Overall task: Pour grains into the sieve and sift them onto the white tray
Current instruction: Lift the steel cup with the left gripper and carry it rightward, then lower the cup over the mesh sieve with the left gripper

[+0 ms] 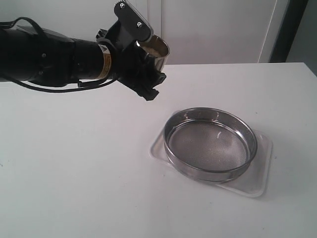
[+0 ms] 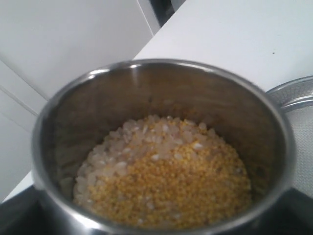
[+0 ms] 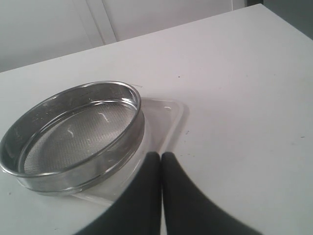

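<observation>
The left gripper is up in the air over the table, with its fingers spread wide around a steel cup and pinching it. It is left of the sieve in the exterior view. The grains lie in the cup (white ones on one side, tiny yellow ones on the other), and the sieve sits on the tray, flat on the table. The right gripper has its two black fingers pressed together with nothing between them, up in the air near the tray's edge.
</observation>
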`<act>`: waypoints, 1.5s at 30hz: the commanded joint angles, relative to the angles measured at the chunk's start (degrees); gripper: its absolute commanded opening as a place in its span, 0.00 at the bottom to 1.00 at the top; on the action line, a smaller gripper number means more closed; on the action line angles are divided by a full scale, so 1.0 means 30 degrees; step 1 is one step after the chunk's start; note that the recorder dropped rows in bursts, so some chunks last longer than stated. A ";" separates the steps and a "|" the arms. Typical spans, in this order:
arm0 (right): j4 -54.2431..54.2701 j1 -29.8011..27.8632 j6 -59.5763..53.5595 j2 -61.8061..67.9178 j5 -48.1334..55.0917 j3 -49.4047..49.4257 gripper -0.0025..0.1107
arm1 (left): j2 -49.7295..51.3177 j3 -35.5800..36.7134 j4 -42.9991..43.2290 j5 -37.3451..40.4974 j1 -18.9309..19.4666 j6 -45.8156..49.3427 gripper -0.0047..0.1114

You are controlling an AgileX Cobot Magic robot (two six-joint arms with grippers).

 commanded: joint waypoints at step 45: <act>0.0000 -0.0037 0.0007 -0.0082 -0.0239 0.0105 0.02 | 0.0391 -0.0416 -2.3628 0.4644 -0.1162 2.5969 0.04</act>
